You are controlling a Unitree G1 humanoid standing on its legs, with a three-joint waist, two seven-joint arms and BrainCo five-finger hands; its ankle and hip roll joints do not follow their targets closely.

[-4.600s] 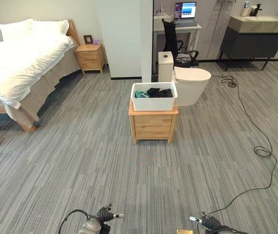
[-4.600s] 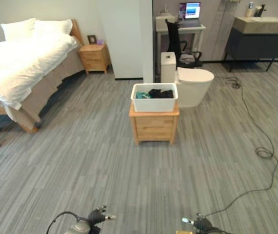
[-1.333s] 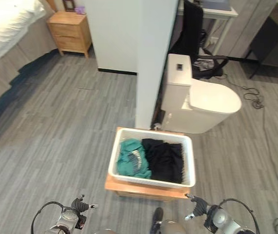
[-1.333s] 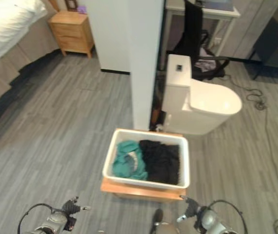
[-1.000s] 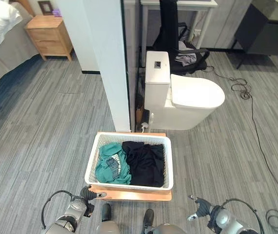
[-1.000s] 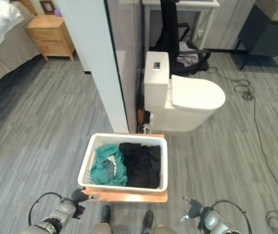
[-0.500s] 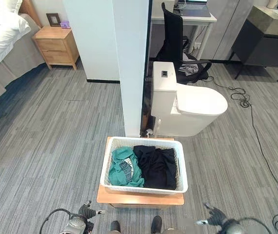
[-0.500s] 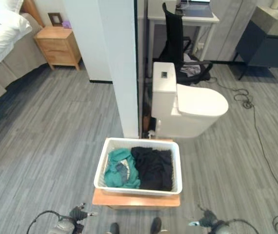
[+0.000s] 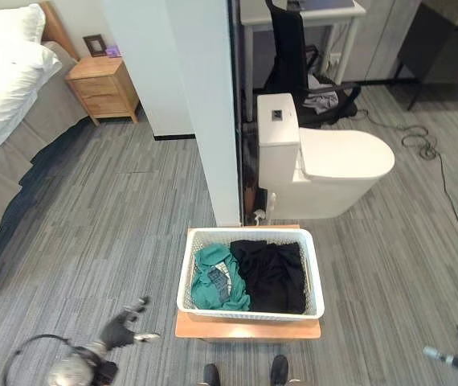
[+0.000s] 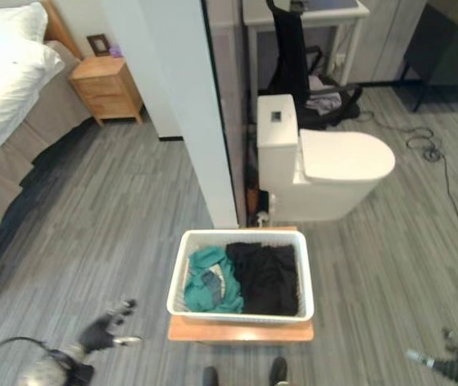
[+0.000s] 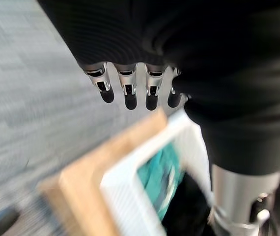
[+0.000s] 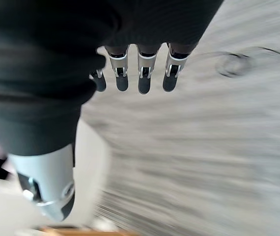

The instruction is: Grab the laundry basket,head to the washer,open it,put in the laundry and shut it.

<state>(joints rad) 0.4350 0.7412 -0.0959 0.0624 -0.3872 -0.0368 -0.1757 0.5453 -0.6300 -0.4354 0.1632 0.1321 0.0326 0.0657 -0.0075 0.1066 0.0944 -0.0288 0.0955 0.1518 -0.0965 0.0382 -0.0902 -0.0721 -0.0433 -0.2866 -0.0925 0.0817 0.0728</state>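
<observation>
Two head cameras, set side by side, look steeply down from standing height at a white laundry basket (image 9: 249,273) on a low wooden bench (image 9: 247,328), with a toilet (image 9: 325,165) and a white partition wall (image 10: 189,104) beyond. Both share nearly the same scene, slightly offset. The left wrist camera looks from very close along the left hand (image 11: 130,88), its fingers (image 11: 130,96) extended, toward the bench's corner and the basket. The right wrist camera looks along the right hand (image 12: 140,73) at grey floor (image 12: 204,147)
</observation>
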